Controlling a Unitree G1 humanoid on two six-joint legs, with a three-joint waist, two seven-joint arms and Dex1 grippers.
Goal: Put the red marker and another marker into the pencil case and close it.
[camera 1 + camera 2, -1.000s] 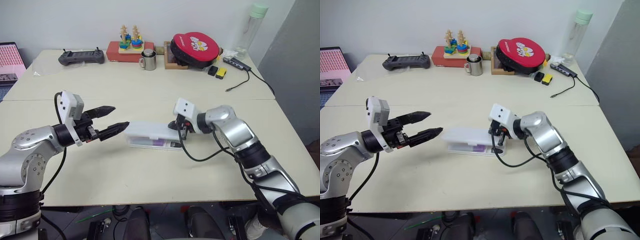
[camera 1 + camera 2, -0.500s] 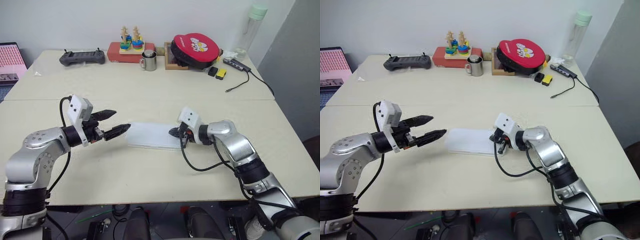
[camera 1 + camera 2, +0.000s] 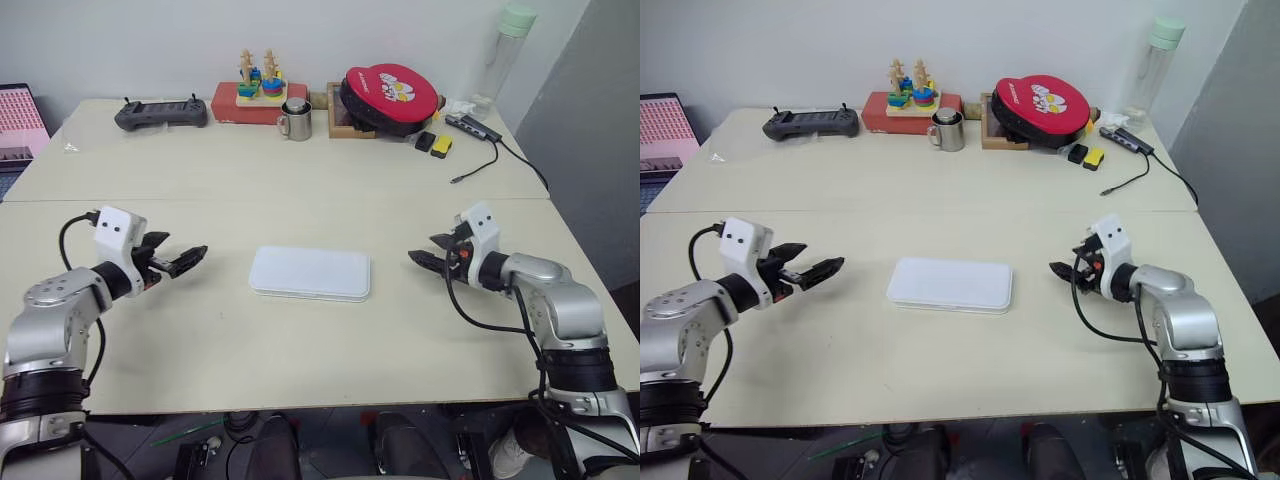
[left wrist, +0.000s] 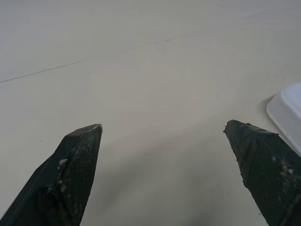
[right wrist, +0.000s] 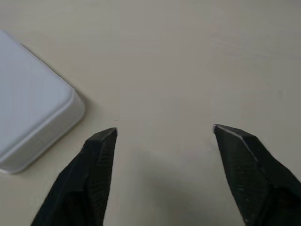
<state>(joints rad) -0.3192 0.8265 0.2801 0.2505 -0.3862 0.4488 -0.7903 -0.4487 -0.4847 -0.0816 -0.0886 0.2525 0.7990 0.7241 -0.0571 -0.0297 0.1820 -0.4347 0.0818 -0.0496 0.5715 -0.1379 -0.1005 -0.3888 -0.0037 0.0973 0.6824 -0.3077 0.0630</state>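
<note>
Pencil case [image 3: 310, 273]: lid closed, flat on bench [image 3: 300, 180], centred between both arms. Left tool [image 3: 183, 260]: fingers spread wide, empty, well apart from case, pointing toward it. Right tool [image 3: 428, 251]: fingers spread wide, empty, well apart from case on opposite side. Markers not visible.

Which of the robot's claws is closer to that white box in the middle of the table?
The right claw, by a little. It hovers off the right end of the pencil case, open. The left claw is off the left end, open too, slightly farther away.
</note>
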